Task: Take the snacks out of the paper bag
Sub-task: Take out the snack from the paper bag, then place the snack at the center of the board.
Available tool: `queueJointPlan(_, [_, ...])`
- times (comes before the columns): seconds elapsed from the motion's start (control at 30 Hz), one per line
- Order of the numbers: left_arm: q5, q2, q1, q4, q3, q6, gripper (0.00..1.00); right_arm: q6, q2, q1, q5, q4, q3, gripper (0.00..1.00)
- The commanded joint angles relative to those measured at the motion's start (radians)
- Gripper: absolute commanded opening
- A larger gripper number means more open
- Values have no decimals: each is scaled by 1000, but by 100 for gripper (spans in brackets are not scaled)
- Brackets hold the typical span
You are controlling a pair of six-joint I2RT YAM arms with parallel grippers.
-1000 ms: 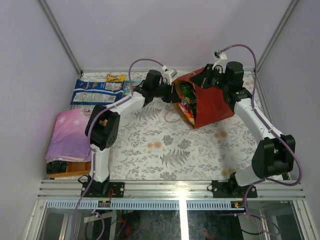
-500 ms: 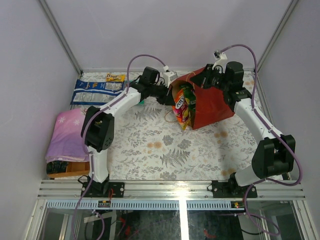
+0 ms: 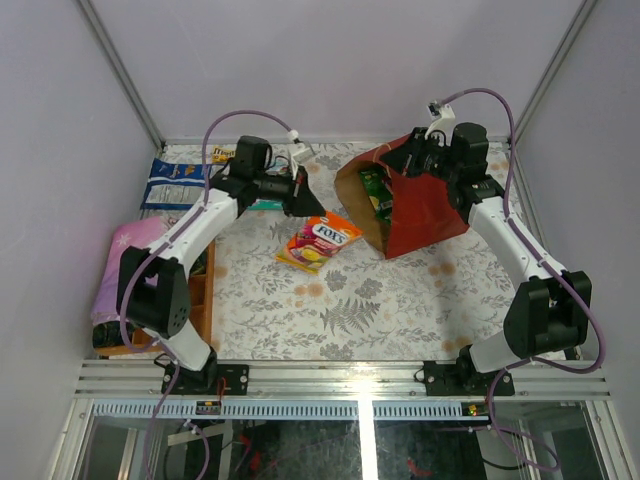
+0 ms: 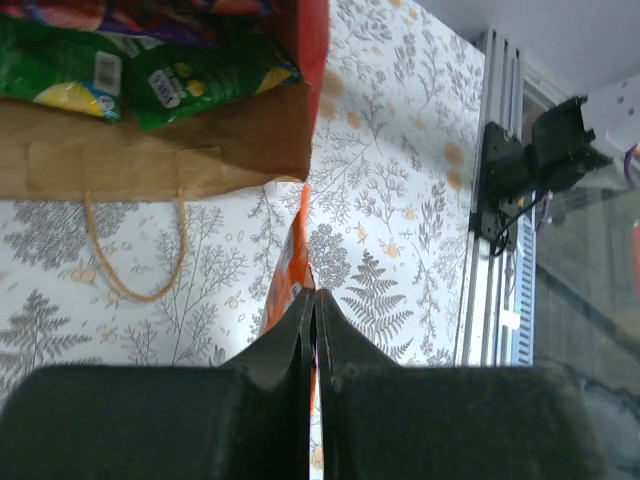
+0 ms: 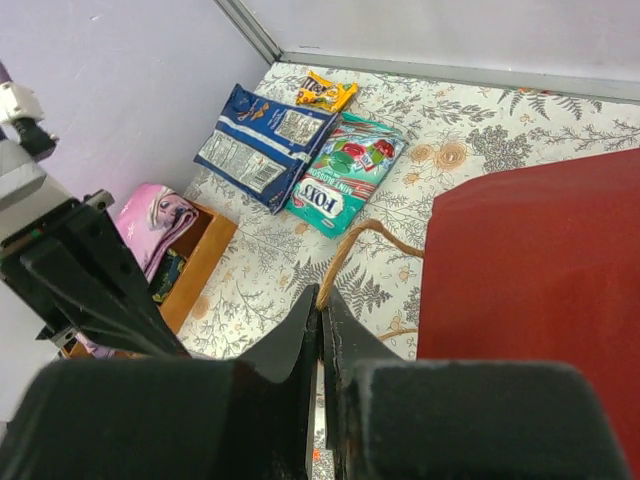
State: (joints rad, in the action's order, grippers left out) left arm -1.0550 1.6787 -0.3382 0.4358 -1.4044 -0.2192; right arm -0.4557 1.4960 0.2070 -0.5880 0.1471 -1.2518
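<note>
The red paper bag [image 3: 428, 205] stands at the back right, tipped with its brown mouth facing left. Green packets [image 3: 375, 190] show inside it, and also in the left wrist view [image 4: 200, 85]. My right gripper [image 5: 322, 300] is shut on the bag's twine handle [image 5: 350, 250] at the bag's top rim [image 3: 410, 155]. My left gripper [image 3: 306, 205] is shut on the edge of an orange FOX'S packet [image 3: 320, 240], held outside the bag, left of its mouth; the left wrist view shows the packet [image 4: 290, 270] between my shut jaws [image 4: 312, 295].
A blue-and-white pack [image 3: 185, 180], a small yellow packet [image 5: 322, 92] and a teal FOX'S packet [image 5: 345, 170] lie at the back left. A pink cloth [image 3: 135, 265] lies on a wooden tray [image 3: 200, 300] at the left edge. The bag's other twine handle [image 4: 130, 250] lies on the table.
My left arm has drawn back to the left from the bag's mouth, pulling the orange packet out of the bag. The right arm and the bag have stayed put.
</note>
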Motion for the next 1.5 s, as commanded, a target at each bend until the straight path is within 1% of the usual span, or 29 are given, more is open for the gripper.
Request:
queueJointPlan(0.0, [113, -55, 37, -551, 161, 510, 0, -24, -36, 7, -38, 65, -24, 0])
queueJointPlan(0.07, [332, -64, 22, -520, 179, 602, 0, -31, -25, 8, -44, 72, -26, 0])
queueJointPlan(0.17, [691, -95, -16, -312, 146, 647, 0, -44, -15, 8, -47, 83, -23, 0])
queueJointPlan(0.27, [906, -137, -13, -116, 150, 709, 0, -50, -21, 9, -53, 91, -26, 0])
queueJointPlan(0.37, [990, -171, -1, 40, 151, 715, 0, -53, -28, 11, -53, 93, -23, 0])
queueJointPlan(0.5, [1034, -186, 0, 160, 120, 645, 0, -49, -42, 13, -49, 90, -20, 0])
queueJointPlan(0.57, [1027, -154, 6, 222, 75, 582, 0, -49, -49, 13, -51, 86, -20, 0])
queueJointPlan(0.63, [1061, -99, 13, 323, -1, 549, 0, -54, -57, 13, -59, 89, -17, 0])
queueJointPlan(0.67, [1109, -77, 14, 366, -29, 540, 0, -55, -62, 13, -61, 87, -18, 0])
queueJointPlan(0.8, [1266, 16, 17, 456, -56, 503, 0, -49, -79, 13, -60, 76, -20, 0])
queueJointPlan(0.87, [1375, 55, 16, 491, -60, 494, 0, -48, -84, 13, -65, 74, -23, 0])
queueJointPlan(0.97, [1541, 104, 17, 512, -55, 479, 0, -52, -91, 13, -71, 78, -25, 0])
queueJointPlan(1.03, [1621, 142, 17, 528, -66, 480, 1, -54, -96, 14, -76, 77, -24, 0])
queueJointPlan(1.07, [1641, 162, 18, 542, -79, 486, 9, -52, -99, 14, -77, 77, -23, 0])
queueJointPlan(1.1, [1661, 184, 17, 552, -93, 494, 20, -52, -101, 15, -77, 76, -24, 0])
queueJointPlan(1.13, [1691, 205, 16, 568, -112, 509, 35, -51, -103, 14, -78, 74, -23, 0])
queueJointPlan(1.17, [1728, 226, 16, 590, -137, 527, 55, -49, -104, 15, -78, 74, -23, 0])
queueJointPlan(1.2, [1769, 244, 16, 615, -163, 546, 71, -50, -106, 15, -79, 74, -24, 0])
queueJointPlan(1.23, [1803, 258, 15, 639, -193, 568, 80, -48, -107, 14, -79, 72, -24, 0])
queueJointPlan(1.3, [1829, 262, 3, 665, -252, 603, 88, -48, -108, 16, -80, 73, -23, 0])
queueJointPlan(1.33, [1829, 253, -14, 661, -266, 618, 90, -47, -107, 16, -81, 73, -24, 0])
queueJointPlan(1.4, [1810, 224, -76, 616, -264, 648, 91, -45, -106, 16, -79, 68, -22, 0])
queueJointPlan(1.47, [1729, 199, -165, 547, -234, 688, 91, -46, -101, 16, -79, 69, -20, 0])
